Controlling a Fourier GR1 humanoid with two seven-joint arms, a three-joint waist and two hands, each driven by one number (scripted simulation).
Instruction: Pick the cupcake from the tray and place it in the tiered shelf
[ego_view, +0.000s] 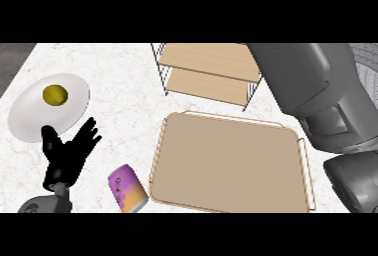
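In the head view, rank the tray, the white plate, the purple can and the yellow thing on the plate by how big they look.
1. Flat tan wooden tray
2. Oval white plate
3. Purple and orange can, which lies nearer the camera
4. Small round yellow item

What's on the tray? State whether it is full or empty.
Empty: the tray shows only bare tan surface inside its rim. No cupcake shows on it; the right arm is beside its far right corner.

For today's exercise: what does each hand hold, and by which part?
Left hand is open, holding nothing. The right hand is out of view, so its hold cannot be told.
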